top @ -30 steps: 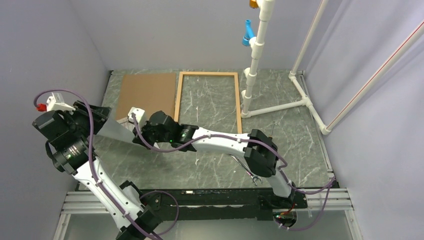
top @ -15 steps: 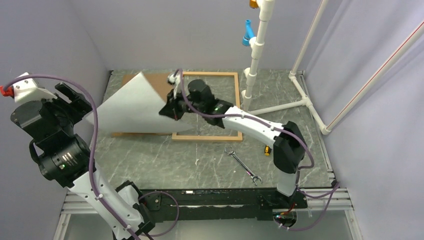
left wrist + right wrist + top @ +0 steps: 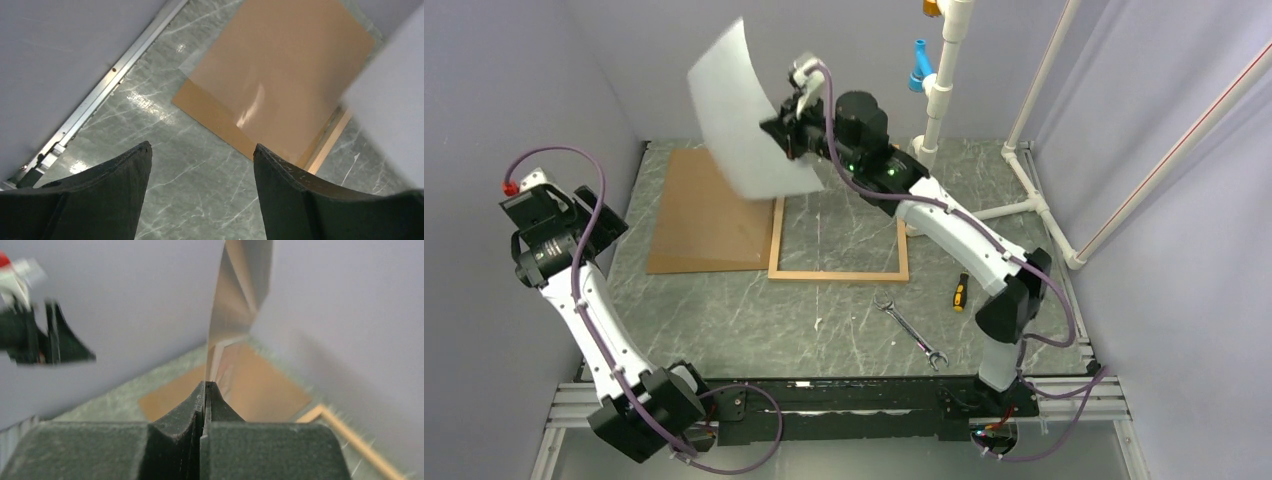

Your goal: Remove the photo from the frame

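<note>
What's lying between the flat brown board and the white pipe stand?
The thin rectangular light-wood frame, lying flat and empty, right beside the flat brown board and near the white pipe stand. The top view shows it.

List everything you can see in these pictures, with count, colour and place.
photo: 1, white back showing, held bowed in the air over the far side
frame: 1, light wood, flat on the table, table showing through it
board: 1, brown, flat, beside the frame's left strip
wrench: 1, silver, near side, right of centre
screwdriver: 1, black and yellow, right of the frame's near corner
pipe stand: 1, white, far right
table: 1, grey-green marbled
left pincer: 1, black, open, holding nothing, above the left edge
right pincer: 1, black, shut on the photo's edge
</note>
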You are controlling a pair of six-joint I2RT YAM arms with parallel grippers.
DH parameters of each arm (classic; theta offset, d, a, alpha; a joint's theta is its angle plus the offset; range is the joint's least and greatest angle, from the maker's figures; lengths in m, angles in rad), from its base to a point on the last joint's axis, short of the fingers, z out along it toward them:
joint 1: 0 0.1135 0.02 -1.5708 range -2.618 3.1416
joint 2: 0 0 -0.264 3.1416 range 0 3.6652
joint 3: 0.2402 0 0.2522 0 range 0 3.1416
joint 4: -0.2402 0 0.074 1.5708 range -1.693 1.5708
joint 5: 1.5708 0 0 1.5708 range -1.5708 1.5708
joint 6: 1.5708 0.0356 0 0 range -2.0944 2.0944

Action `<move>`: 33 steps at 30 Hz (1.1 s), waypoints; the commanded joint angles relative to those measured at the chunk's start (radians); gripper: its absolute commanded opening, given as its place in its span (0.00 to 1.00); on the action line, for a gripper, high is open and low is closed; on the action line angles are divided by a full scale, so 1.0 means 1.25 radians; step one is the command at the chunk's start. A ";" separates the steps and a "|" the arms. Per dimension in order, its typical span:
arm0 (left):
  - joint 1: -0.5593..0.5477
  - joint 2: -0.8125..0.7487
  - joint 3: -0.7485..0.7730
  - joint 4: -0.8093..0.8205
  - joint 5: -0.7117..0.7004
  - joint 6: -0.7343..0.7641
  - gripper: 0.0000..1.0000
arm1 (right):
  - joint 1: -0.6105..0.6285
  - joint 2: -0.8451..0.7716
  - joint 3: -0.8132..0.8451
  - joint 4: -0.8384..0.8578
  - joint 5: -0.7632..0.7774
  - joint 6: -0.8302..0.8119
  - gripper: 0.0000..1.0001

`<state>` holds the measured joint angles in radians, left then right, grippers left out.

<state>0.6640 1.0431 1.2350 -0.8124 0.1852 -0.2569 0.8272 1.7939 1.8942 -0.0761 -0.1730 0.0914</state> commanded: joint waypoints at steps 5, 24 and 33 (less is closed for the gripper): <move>-0.035 0.026 -0.060 0.122 -0.007 -0.005 0.77 | 0.051 0.221 0.283 -0.022 0.026 -0.301 0.00; 0.049 0.009 -0.232 0.253 0.012 -0.038 0.77 | 0.220 0.572 0.180 0.168 0.144 -0.587 0.00; 0.056 0.015 -0.241 0.259 0.035 -0.044 0.76 | 0.244 0.693 0.345 0.091 0.349 -0.576 0.00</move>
<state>0.7273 1.0710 0.9379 -0.5301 0.1970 -0.3019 1.1225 2.6072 2.2314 0.0471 0.0872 -0.6125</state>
